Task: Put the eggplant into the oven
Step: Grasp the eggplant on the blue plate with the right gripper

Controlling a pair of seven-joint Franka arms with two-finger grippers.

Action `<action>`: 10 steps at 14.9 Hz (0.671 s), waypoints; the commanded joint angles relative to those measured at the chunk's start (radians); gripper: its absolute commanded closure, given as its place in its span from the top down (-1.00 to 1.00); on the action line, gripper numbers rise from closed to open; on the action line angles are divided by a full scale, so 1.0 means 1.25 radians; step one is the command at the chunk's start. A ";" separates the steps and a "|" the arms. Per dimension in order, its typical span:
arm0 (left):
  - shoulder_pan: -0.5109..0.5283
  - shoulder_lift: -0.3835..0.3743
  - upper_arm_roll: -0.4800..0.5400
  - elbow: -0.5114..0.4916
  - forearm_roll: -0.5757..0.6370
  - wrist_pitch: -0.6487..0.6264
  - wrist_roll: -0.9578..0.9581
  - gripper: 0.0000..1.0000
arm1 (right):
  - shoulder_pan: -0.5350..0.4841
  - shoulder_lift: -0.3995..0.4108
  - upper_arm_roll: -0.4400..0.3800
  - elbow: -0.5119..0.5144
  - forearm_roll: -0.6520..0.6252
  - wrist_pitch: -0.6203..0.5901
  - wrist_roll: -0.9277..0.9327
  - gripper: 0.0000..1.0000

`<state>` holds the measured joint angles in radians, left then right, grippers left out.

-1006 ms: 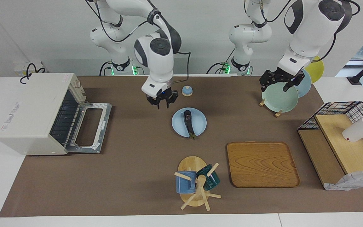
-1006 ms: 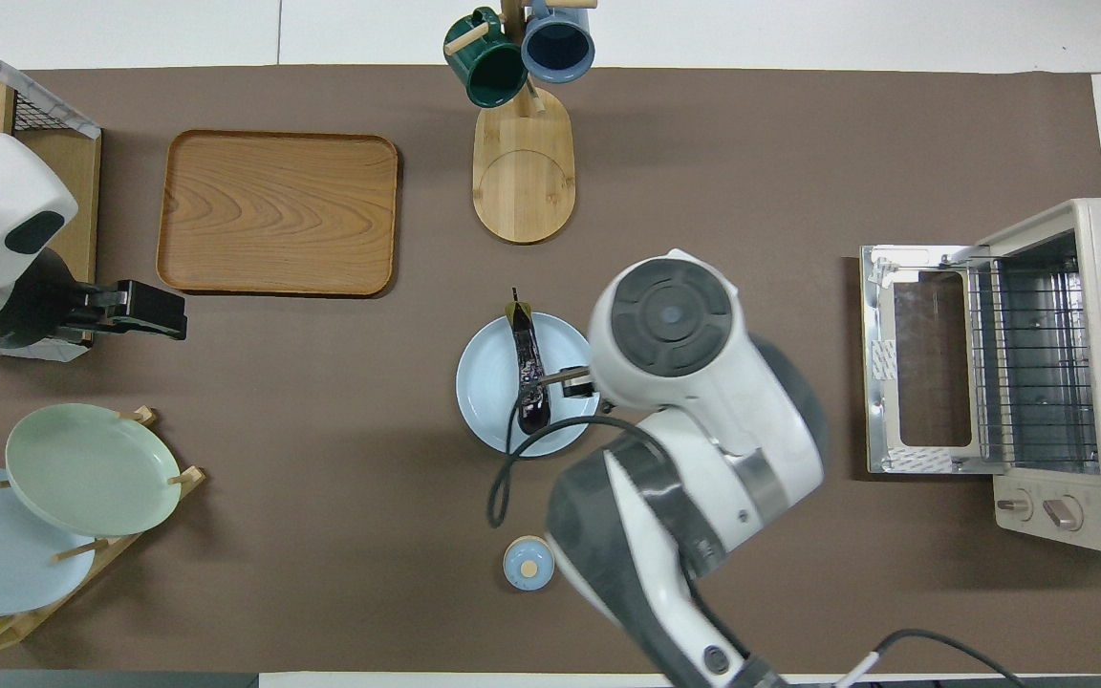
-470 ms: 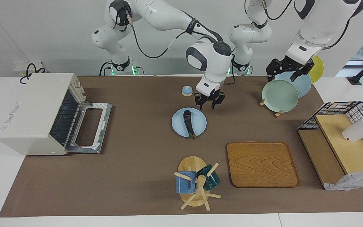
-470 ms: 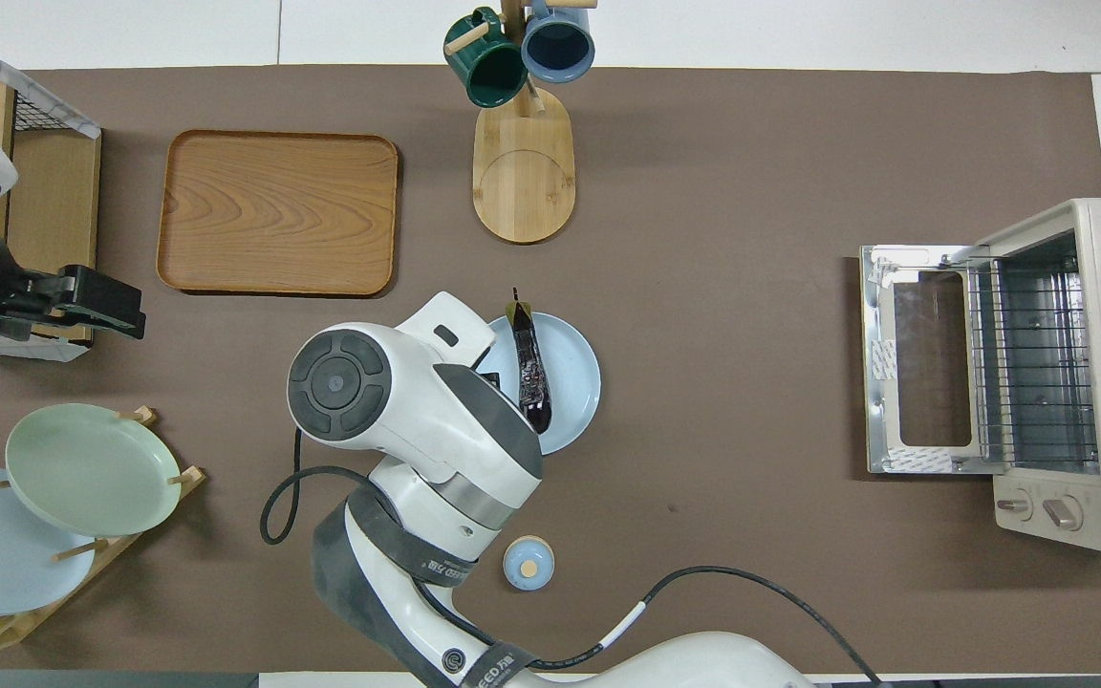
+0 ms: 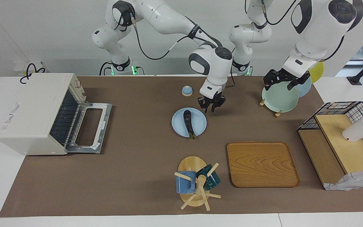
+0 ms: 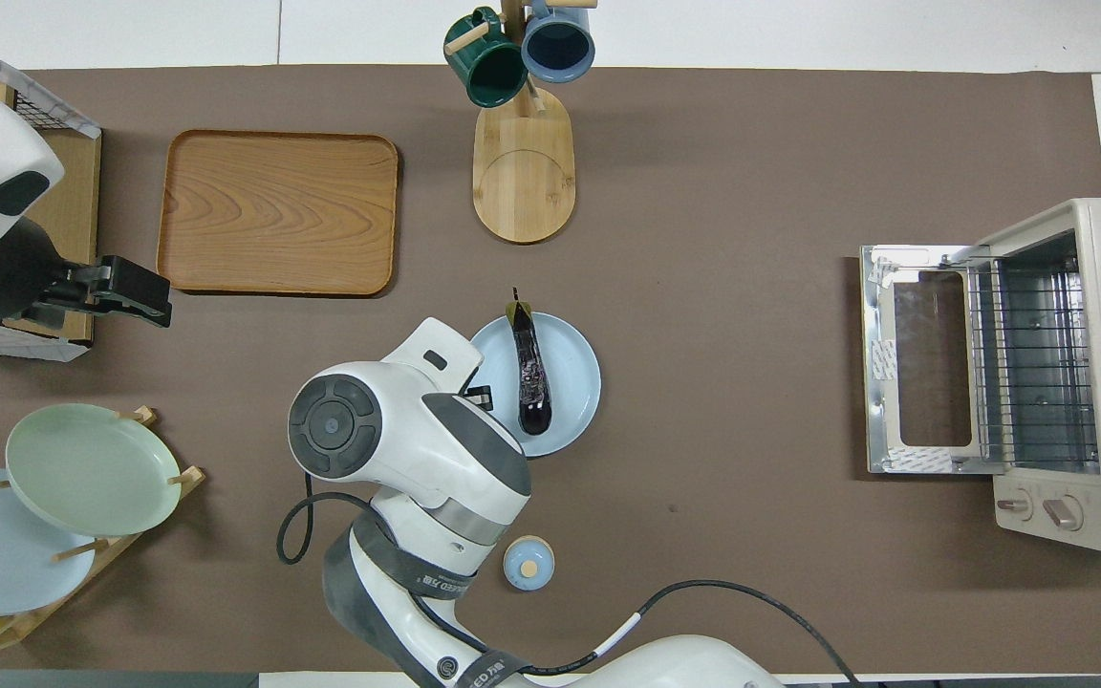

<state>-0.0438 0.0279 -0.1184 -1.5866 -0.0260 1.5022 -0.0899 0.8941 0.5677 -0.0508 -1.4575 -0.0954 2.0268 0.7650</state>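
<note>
Right gripper (image 5: pixel 211 105) hung empty at frame centre beside your blue plate (image 5: pixel 200 124), finger spread unclear. Eggplant (image 5: pixel 188 123) lay on that plate; oven (image 5: pixel 33 113) (door already down) stood open at left. Grasping and transfer remained.

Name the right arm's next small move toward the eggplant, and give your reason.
Probably shift the right pincer over the slim dark purple eggplant's middle and lower it: the pincer hangs beside the round light blue plate, holding nothing, and the off-white toaster oven's door is already down.
</note>
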 commanded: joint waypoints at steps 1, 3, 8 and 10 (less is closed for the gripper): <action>0.013 -0.030 -0.006 -0.039 -0.010 0.024 0.012 1.00 | -0.005 -0.031 -0.001 -0.054 -0.029 0.023 -0.023 -0.22; 0.013 -0.032 -0.006 -0.040 -0.010 0.023 0.008 1.00 | -0.010 -0.032 -0.001 -0.059 -0.039 0.024 -0.024 -0.22; 0.012 -0.037 -0.006 -0.051 -0.010 0.024 0.009 1.00 | -0.039 -0.041 -0.001 -0.107 -0.038 0.107 -0.032 -0.22; 0.012 -0.037 -0.007 -0.050 -0.011 0.024 0.008 1.00 | -0.042 -0.044 -0.001 -0.125 -0.038 0.113 -0.032 -0.21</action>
<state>-0.0438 0.0116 -0.1189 -1.6132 -0.0262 1.5076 -0.0899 0.8486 0.5522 -0.0583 -1.5524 -0.1356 2.1394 0.7422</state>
